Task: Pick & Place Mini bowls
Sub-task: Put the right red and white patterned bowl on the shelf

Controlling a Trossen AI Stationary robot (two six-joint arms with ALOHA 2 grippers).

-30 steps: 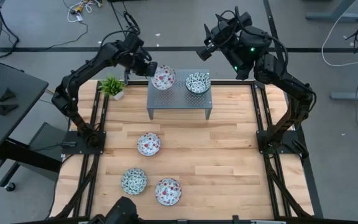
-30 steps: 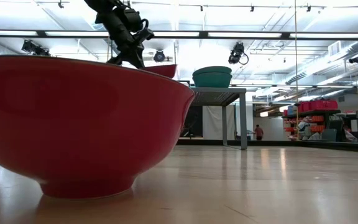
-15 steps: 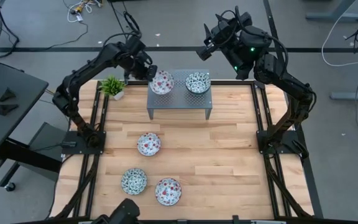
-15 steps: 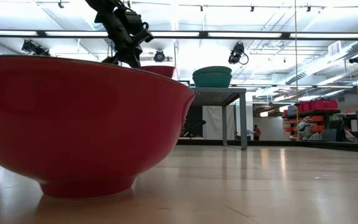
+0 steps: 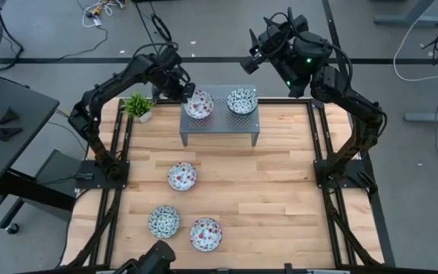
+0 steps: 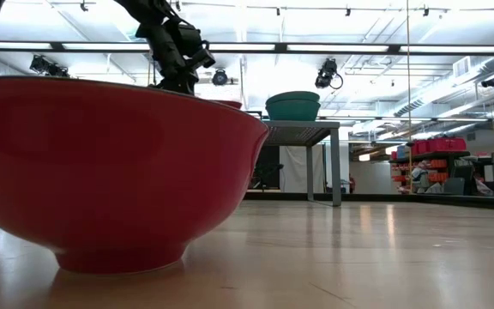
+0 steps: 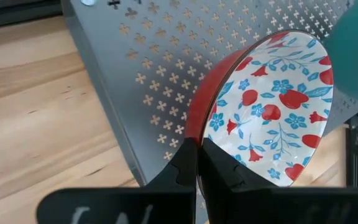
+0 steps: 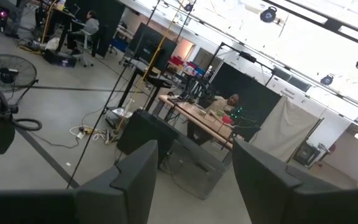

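Across my pale wooden worktop (image 5: 280, 190) and onto the grey perforated metal stand (image 5: 219, 120), I have lowered the red floral ceramic mini bowl (image 5: 198, 104), which a second ago hung higher. My left gripper (image 7: 197, 163) stays pinched shut on its rim, beside the green-patterned mini bowl (image 5: 242, 100). My right gripper (image 5: 251, 62) waits half open above the far edge. Release looks next; three bowls remain below.
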